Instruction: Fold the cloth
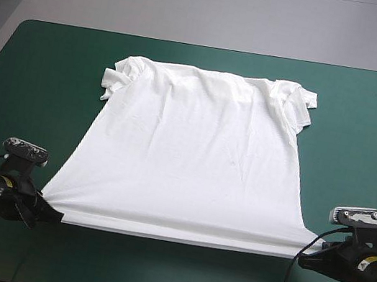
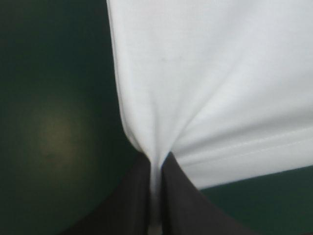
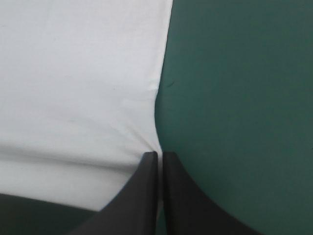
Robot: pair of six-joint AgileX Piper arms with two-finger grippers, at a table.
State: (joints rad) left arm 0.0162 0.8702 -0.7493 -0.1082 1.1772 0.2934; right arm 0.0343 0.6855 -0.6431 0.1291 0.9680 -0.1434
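The teal-green table [image 1: 32, 77] fills the high view. The white T-shirt [image 1: 193, 156] is spread out at centre, with bunched sleeves toward the far edge and the raised hem toward the near edge, stretched in a straight line. Both arms sit low over the near corners, reaching inward along the hem. The left gripper [image 1: 52, 216] is clamped on the near-left hem corner and the right gripper [image 1: 305, 261] on the near-right one. Bare table shows all round: wide strips left and right, a narrower band near the hem. The wrist views show the cloth pinched between the almost closed black fingers [image 2: 181, 205]. Creases fan from the left pinch, and smaller puckers show at the right.
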